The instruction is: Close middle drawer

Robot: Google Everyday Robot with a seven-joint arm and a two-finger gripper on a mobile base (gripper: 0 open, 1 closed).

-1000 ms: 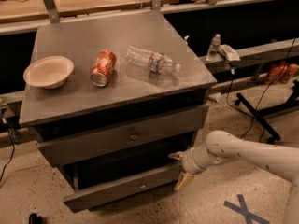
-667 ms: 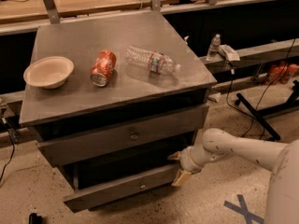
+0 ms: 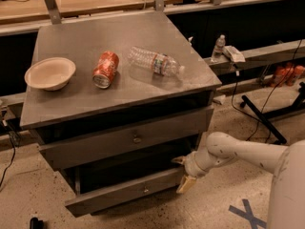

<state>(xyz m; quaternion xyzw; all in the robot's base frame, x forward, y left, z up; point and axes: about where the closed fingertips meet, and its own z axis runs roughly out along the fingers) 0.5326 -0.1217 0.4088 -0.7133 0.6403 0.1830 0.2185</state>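
Plainly, the closing push was the step in hand, and it was not yet done.

1. The grey worktop [image 3: 119,97] capped the cabinet, with the uppermost drawer front [image 3: 86,151] just under it, standing slightly proud of the frame.
2. The robot's pale arm [image 3: 248,154] reached in from the right, low down, toward the cabinet's right front corner.
3. The middle drawer [image 3: 107,200] hung well out of the cabinet. Its long low front was nearer the camera than the front above it, with a dark gap showing behind.
4. The gripper [image 3: 183,172] sat at the right end of that drawer front. Its two fingers were spread apart, one high by the dark gap and one low against or just beside the front's right edge. It gripped nothing.
5. The small knob [image 3: 145,190] at the drawer's centre was well left of the gripper and untouched.
6. A bowl [image 3: 50,73], a can [image 3: 106,69] on its side and a bottle [image 3: 156,62] on its side lay on the worktop, apart from the work.

As I judge it, the next move called for a steady shove straight back into the cabinet. Because contact sat at the right end and not the centre, the drawer might skew and bind on its runners.
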